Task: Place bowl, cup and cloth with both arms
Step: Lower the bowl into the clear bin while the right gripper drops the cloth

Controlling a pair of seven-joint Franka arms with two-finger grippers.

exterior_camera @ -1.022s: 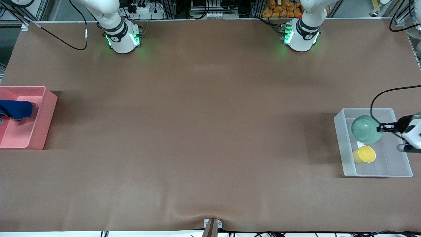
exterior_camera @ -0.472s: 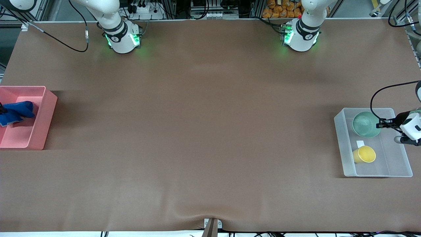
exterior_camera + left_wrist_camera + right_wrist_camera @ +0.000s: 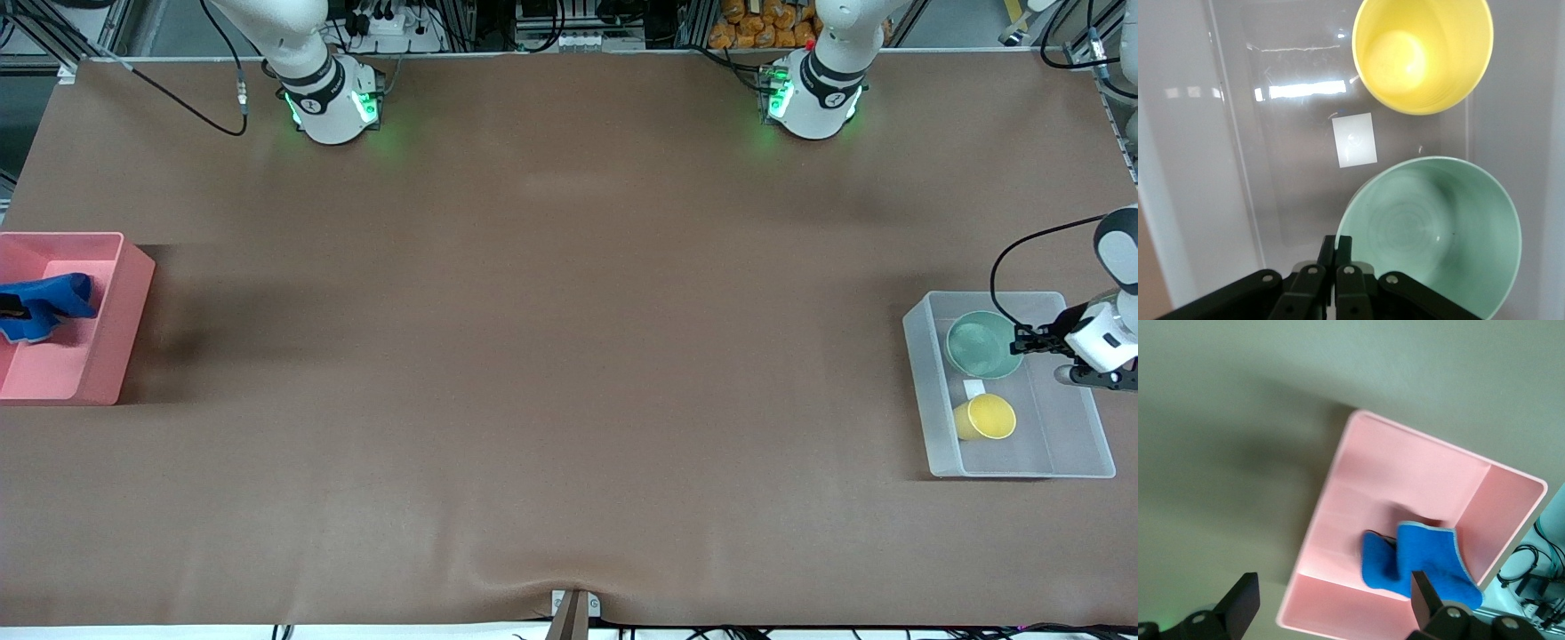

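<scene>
The mint-green bowl (image 3: 978, 345) sits low in the clear bin (image 3: 925, 391) at the left arm's end of the table. My left gripper (image 3: 1022, 342) is shut on the bowl's rim; the left wrist view shows the two fingers (image 3: 1328, 250) pinching the rim of the bowl (image 3: 1438, 227). The yellow cup (image 3: 987, 416) is in the same bin, nearer the front camera than the bowl, and also shows in the left wrist view (image 3: 1425, 53). The blue cloth (image 3: 40, 305) lies in the pink bin (image 3: 124, 311). My right gripper (image 3: 1333, 583) is open and empty, high over the pink bin (image 3: 1405, 467) and the cloth (image 3: 1425, 560).
A small white label (image 3: 974, 388) lies on the clear bin's floor between bowl and cup. Both bins stand at the table's two ends, with bare brown tabletop (image 3: 551, 356) between them. The arm bases (image 3: 333, 102) stand along the table's back edge.
The left gripper has lowered the bowl down into the clear bin. The cloth has settled lower in the pink bin.
</scene>
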